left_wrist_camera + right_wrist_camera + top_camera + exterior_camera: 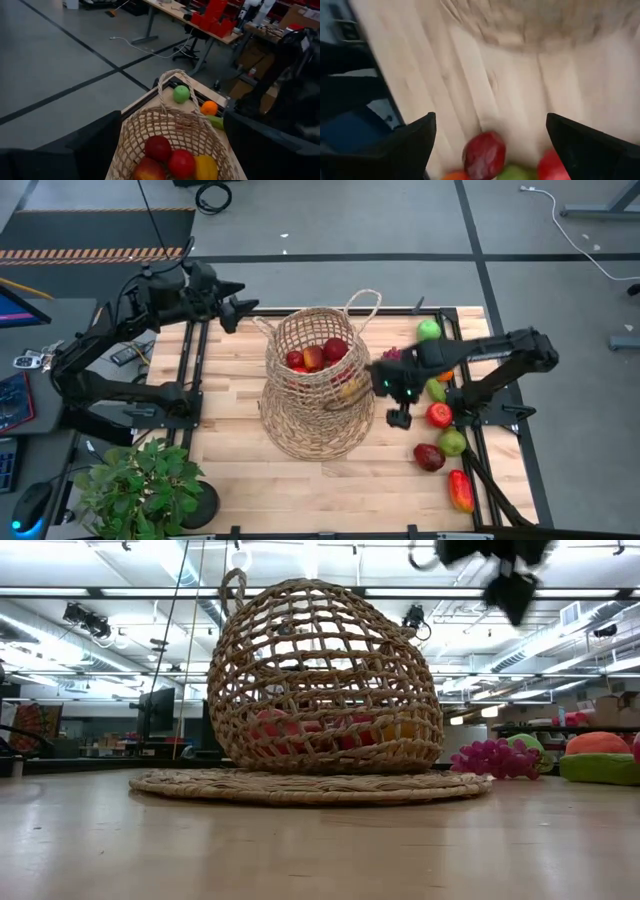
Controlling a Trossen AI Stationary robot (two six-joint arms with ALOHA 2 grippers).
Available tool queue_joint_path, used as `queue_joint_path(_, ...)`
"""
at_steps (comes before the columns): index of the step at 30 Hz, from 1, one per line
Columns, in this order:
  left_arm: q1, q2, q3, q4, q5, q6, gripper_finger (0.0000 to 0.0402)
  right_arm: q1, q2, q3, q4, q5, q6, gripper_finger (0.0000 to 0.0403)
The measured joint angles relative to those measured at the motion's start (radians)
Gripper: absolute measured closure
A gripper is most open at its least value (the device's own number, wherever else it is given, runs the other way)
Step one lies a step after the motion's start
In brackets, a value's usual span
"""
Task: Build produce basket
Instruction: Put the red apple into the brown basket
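A tall wicker basket (pixel 318 385) stands mid-counter (pixel 230 470), holding red apples (pixel 313 357) and a yellow piece. The right gripper (pixel 392 402) hovers just right of the basket with its fingers spread wide and nothing between them, above loose produce (pixel 445 442) lying along the counter's right side. The left gripper (pixel 240 310) waits at the far left corner; it is open

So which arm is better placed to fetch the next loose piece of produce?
Right, probably. Its open pincer hangs empty beside the red apple and dark red mango; the left pincer sits beyond the tall tan wicker basket.
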Motion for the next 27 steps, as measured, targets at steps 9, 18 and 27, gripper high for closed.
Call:
queue_joint_path(9, -0.001, -0.001, 0.0, 0.0, 0.004, 0.004, 0.0045, 0.205, -0.065, -0.348, 0.159, -0.007, 0.335, 0.0005)
queue_joint_path(18, -0.001, 0.0, 0.0, 0.001, 0.004, 0.005, 0.0045, 0.367, -0.061, -0.454, 0.302, 0.027, 0.532, 0.0004)
queue_joint_path(27, -0.001, 0.0, 0.0, 0.001, 0.004, -0.002, 0.0045, 0.458, -0.06, -0.604, 0.448, 0.031, 0.641, 0.0004)
